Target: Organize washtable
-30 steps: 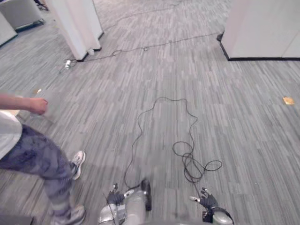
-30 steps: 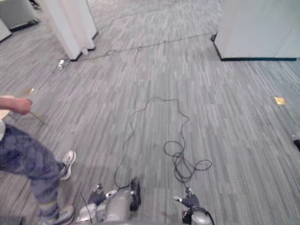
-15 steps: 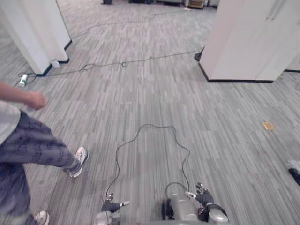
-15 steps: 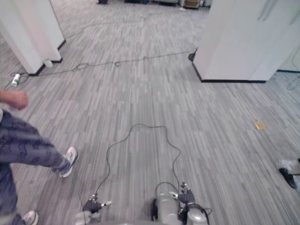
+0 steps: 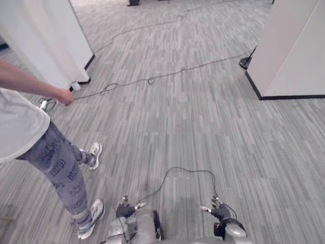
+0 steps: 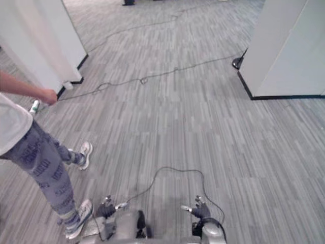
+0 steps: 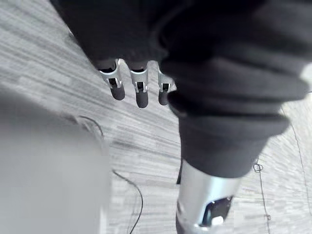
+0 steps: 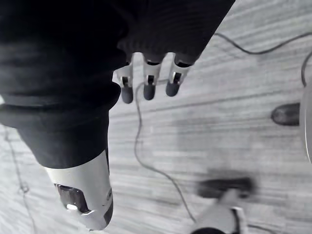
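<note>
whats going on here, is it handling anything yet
Nothing is being handled right now. The robot's left hand and right hand hang low over the grey floor, fingers relaxed and holding nothing. A person stands on the robot's left with one arm stretched out, near a white pillar. Ahead of the robot is open floor with a thin cable running across it.

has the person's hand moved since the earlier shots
Yes. The person's hand now reaches close to the foot of the white wall; earlier it was well short of that corner.
</note>
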`<state>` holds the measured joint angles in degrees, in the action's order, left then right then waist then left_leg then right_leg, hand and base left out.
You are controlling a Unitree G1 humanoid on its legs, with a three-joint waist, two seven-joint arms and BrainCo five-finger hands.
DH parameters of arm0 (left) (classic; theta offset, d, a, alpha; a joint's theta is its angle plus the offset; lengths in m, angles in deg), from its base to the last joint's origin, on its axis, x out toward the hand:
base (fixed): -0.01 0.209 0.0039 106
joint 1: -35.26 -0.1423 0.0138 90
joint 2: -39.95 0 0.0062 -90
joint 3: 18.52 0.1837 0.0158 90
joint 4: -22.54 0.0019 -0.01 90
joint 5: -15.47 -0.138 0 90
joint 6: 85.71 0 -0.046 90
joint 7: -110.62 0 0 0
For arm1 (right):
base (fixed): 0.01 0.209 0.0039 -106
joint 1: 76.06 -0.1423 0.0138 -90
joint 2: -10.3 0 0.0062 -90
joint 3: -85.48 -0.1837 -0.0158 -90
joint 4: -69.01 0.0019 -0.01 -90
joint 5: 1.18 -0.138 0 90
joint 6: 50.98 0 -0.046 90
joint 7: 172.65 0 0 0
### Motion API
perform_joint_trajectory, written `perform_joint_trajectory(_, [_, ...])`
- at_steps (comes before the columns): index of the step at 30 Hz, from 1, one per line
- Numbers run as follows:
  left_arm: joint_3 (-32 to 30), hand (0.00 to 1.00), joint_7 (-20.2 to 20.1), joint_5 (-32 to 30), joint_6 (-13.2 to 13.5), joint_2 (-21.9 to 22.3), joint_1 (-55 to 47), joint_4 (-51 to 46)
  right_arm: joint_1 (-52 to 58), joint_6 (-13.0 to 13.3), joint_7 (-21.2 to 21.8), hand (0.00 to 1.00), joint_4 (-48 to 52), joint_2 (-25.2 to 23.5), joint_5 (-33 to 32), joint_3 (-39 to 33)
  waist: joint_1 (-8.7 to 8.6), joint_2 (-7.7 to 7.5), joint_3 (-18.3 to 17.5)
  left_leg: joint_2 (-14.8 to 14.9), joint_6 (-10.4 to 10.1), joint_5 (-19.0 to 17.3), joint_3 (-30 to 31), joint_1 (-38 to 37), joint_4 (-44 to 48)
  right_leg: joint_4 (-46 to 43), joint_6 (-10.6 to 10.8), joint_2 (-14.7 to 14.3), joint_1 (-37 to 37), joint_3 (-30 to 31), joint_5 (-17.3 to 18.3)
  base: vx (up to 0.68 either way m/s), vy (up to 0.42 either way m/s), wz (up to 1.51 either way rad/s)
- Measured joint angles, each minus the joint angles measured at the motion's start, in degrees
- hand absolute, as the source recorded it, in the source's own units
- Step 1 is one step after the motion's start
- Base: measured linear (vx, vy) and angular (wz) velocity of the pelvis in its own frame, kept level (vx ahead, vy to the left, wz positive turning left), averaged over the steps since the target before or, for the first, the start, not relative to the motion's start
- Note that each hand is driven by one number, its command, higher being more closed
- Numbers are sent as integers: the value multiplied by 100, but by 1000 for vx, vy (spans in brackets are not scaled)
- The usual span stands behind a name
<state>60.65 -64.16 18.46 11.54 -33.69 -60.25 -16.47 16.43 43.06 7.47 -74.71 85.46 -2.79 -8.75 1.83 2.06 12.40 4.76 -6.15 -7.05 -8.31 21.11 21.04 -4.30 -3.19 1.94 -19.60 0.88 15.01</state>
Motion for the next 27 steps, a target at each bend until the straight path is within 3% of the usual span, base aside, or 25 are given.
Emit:
perform_joint_trajectory(2, [135, 0, 19, 127, 56, 18, -45, 14, 12, 8, -4, 0, -205, 136, 10, 60, 78, 302, -49, 222, -41, 213, 268, 278, -460, 140, -125, -208, -370, 323, 74, 633, 449, -77])
perform_joint_trajectory(3, [153, 0, 3, 144, 61, 12, -31, 32, -9, 11, -8, 0, -278, 153, 11, 76, 89, 285, -66, 200, 116, 636, 280, 276, -242, 90, -165, -170, -501, 423, 100, 681, 519, -57])
perform_joint_trajectory(4, [167, 0, 6, 144, 59, -75, -27, 68, -44, 9, -12, 0, -340, 76, 16, 75, 46, 43, -185, -37, 427, 1063, 197, 113, -279, -358, -170, 74, -423, 506, 96, 543, 407, -21])
perform_joint_trajectory(5, [155, 0, 0, 141, 59, -116, -27, 76, 10, 37, -13, 0, -355, 17, 25, 69, 20, -241, -311, -237, 572, 1053, 71, -7, -410, -1009, -116, 309, -123, 617, 54, 672, 476, -4])
perform_joint_trajectory(6, [176, 0, -3, 139, 55, -229, -24, 89, 62, 55, -9, 0, -415, -15, 46, 65, -1, -470, -368, -472, 781, 938, -16, -176, -449, -1740, 180, 475, 153, 775, -133, 666, 442, 18])
perform_joint_trajectory(7, [173, 0, 0, 149, 42, -339, 0, 156, 128, 51, -7, 0, -480, -52, 100, 59, -83, -663, -338, -730, 1090, 689, -31, -433, -342, -2835, 831, 527, 490, 1029, -751, 796, 496, 25])
perform_joint_trajectory(8, [169, 0, 2, 163, 33, -413, 15, 216, 123, 52, -4, 0, -464, -130, 55, -44, -124, -730, -286, -837, 1147, 410, -47, -696, -290, -3713, 1524, 477, 758, 1272, -1543, 641, 393, 8])
perform_joint_trajectory(9, [163, 0, 23, 169, -8, -438, 96, 266, 103, 52, 7, 0, -442, -118, 69, -38, -97, -738, -164, -955, 1136, 130, -47, -1065, -324, -4697, 1588, 550, 1139, 1219, -1626, 584, 351, -13])
perform_joint_trajectory(10, [198, 0, 16, 143, -80, -411, 144, 422, 83, 67, 30, 0, -385, -58, 69, -31, -120, -752, -124, -1057, 1183, -97, -44, -1695, -550, -5534, 1073, 734, 1561, 759, -1204, 545, 336, -28])
perform_joint_trajectory(11, [315, 0, 28, 132, -81, -413, 147, 520, 92, 75, 20, 0, -334, 27, 72, 1, -126, -607, -63, -1071, 1190, -206, -19, -2200, -812, -5714, 614, 726, 1852, 402, -670, 752, 430, -20])
perform_joint_trajectory(12, [551, 0, 25, 129, -89, -384, 154, 612, 119, 144, 14, 0, -222, 136, 51, 19, -199, -425, -65, -970, 1412, -387, 60, -2856, -1166, -5383, 357, 451, 2538, -123, 14, 740, 367, 4])
perform_joint_trajectory(13, [626, 0, 4, 100, -79, -395, 175, 697, 138, 220, 28, 0, -49, 129, 40, 13, -322, -400, -70, -917, 1495, -602, 170, -3174, -1275, -4580, 370, 174, 3184, -436, 207, 759, 293, 25])
perform_joint_trajectory(14, [632, 0, 5, 90, -86, -403, 182, 711, 133, 228, 34, 0, 22, 116, 14, 11, -389, -409, -62, -913, 1543, -677, 240, -3273, -1304, -4115, 400, 96, 3404, -525, 181, 705, 191, 63])
perform_joint_trajectory(15, [638, 0, 5, 79, -87, -400, 181, 713, 143, 240, 46, 0, 137, 84, -5, 1, -461, -430, -57, -907, 1484, -777, 388, -3477, -1383, -2866, 489, -7, 3682, -644, -125, 812, 172, 74])
perform_joint_trajectory(16, [640, 0, 5, 65, -94, -386, 201, 705, 144, 231, 74, 0, 145, 54, -7, -61, -482, -467, -63, -927, 1330, -934, 564, -3746, -1517, -1523, 530, -18, 3767, -822, -692, 732, 125, 89])
perform_joint_trajectory(17, [640, 0, 2, 39, -113, -382, 202, 707, 125, 221, 101, 0, 135, 25, -11, -98, -505, -493, -67, -914, 1125, -1067, 704, -3975, -1590, -925, 522, -32, 3824, -873, -963, 790, 84, 76])
perform_joint_trajectory(18, [631, 0, 1, 8, -127, -367, 163, 705, 126, 216, 107, 0, 141, 9, -8, -108, -532, -497, -92, -893, 1042, -1149, 774, -4118, -1624, -762, 459, -18, 3850, -866, -1022, 844, 62, 100])
perform_joint_trajectory(19, [602, 0, -6, -56, -132, -335, 106, 706, 129, 200, 105, 0, 198, -28, 8, -152, -600, -494, -111, -819, 880, -1255, 934, -4307, -1426, -1069, 176, 8, 3860, -872, -1528, 1028, 37, 114])
perform_joint_trajectory(20, [554, 0, -16, -98, -128, -278, 102, 692, 191, 177, 111, 0, 255, -54, 10, -172, -598, -446, -221, -724, 593, -1262, 1076, -4087, -694, -1455, 12, 10, 3868, -945, -1797, 871, 3, 110])
perform_joint_trajectory(21, [524, 0, -17, -99, -125, -240, 101, 672, 221, 165, 114, 0, 307, -23, 8, -186, -575, -415, -263, -670, 452, -1212, 1046, -3884, -97, -1620, -16, 4, 3828, -1016, -1802, 859, -13, 83])
perform_joint_trajectory(22, [229, 0, -18, -98, -129, -34, 112, 626, 248, 170, 116, 0, 426, 98, 6, -172, -596, -126, -233, -345, -157, -724, 849, -3171, 1672, -1647, -67, -122, 3513, -1179, -1429, 852, -7, 39])
perform_joint_trajectory(23, [-99, 0, -16, -95, -125, 124, 49, 491, 272, 154, 103, 0, 562, 211, 10, -131, -515, 96, -196, 120, -302, 436, 537, -2460, 3219, -1474, -180, -365, 3079, -1185, -1195, 849, 14, 14])
perform_joint_trajectory(25, [-279, 0, -8, -95, -134, 187, -18, 379, 271, 110, 23, 0, 541, 251, -5, -156, -414, 239, -115, 556, -39, 308, 167, -1981, 4438, -1163, -264, -628, 2339, -1100, -984, 652, 25, -30])
perform_joint_trajectory(26, [-249, 0, -4, -98, -142, 135, -90, 307, 270, 80, -17, 0, 476, 196, -16, -146, -342, 116, -53, 639, 228, 129, -9, -1705, 4756, -944, -315, -652, 1826, -977, -786, 777, 41, -44])
perform_joint_trajectory(27, [-210, 0, -7, -86, -116, 7, -161, 170, 234, 68, -25, 0, 432, 97, -24, -128, -257, -18, -55, 571, 266, -123, -223, -1293, 4563, -642, -312, -593, 1296, -816, -633, 875, 38, -68])
